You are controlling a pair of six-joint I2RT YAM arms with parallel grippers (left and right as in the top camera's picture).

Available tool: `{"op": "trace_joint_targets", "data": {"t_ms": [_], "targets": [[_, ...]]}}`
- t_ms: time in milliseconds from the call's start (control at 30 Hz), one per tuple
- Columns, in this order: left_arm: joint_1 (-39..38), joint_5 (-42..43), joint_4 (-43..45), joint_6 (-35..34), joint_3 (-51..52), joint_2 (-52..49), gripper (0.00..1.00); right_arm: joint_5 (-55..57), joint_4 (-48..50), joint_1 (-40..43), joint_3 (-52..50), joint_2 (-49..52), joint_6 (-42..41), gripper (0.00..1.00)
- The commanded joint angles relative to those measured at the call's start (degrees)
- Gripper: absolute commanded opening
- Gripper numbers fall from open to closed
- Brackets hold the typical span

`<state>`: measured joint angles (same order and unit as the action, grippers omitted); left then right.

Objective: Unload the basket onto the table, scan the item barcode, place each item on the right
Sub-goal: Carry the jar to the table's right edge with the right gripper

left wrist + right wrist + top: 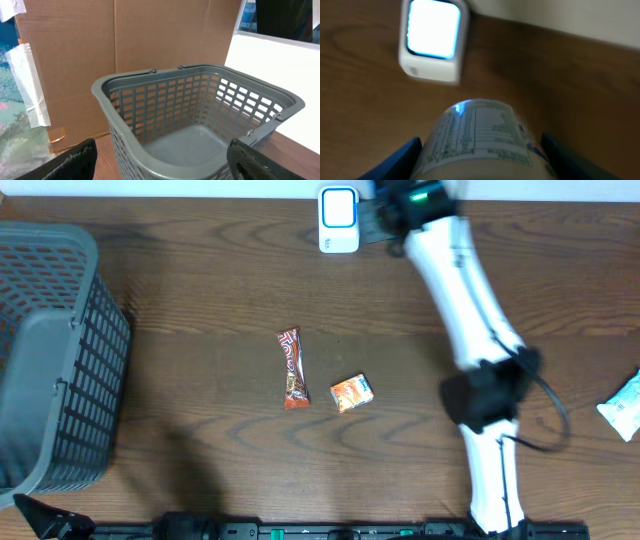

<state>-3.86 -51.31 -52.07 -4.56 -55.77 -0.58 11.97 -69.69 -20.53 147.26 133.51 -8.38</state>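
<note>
Labelled container (479,132) pinched in right pincer (482,165), just beside the scanner (432,40)
Left pincer (160,162) spread wide; snack bar (292,368) lies well apart from scanner on worktop (200,300)

Overhead first: it's fixed above and stares straight down at the table (200,310), far enough off to take in the basket (50,360) at the left edge and the scanner (339,220) at the far edge. The left wrist view sits well above table height, facing level across at that same basket (200,115) from close in, with cardboard (125,45) behind it. The right wrist view tilts down at the table, very near and blurred — the item (480,140) fills its foreground, and just past it glows the scanner (432,40) the overhead also catches.
</note>
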Motion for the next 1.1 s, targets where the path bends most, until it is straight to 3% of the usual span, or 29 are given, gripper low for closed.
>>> {"op": "trace_joint_targets", "data": {"t_ms": [0, 200, 433, 567, 800, 1067], "targets": [[-0.09, -0.11, 0.28, -2.14, 0.42, 0.44, 0.83, -0.07, -9.14, 6.73, 1.05, -6.21, -11.28, 0.5], [-0.09, -0.13, 0.22, -4.74, 0.42, 0.44, 0.84, -5.14, -21.09, 19.93, 1.01, -5.01, -15.39, 0.49], [-0.07, -0.13, -1.07, -4.76, 0.42, 0.44, 0.83, -8.83, -22.91, 34.25, 1.01, 0.33, -15.39, 0.53], [-0.07, -0.13, -1.73, -4.76, 0.44, 0.44, 0.83, -11.02, -24.04, 39.52, 1.01, 4.79, -15.34, 0.49], [-0.07, -0.11, -2.82, -4.76, 0.44, 0.44, 0.83, -12.17, -24.94, 47.52, 1.01, 12.33, -14.71, 0.52], [-0.07, -0.11, -4.04, -4.76, 0.44, 0.44, 0.83, -12.28, -25.86, 55.08, 1.01, 18.91, -13.38, 0.44]]}}
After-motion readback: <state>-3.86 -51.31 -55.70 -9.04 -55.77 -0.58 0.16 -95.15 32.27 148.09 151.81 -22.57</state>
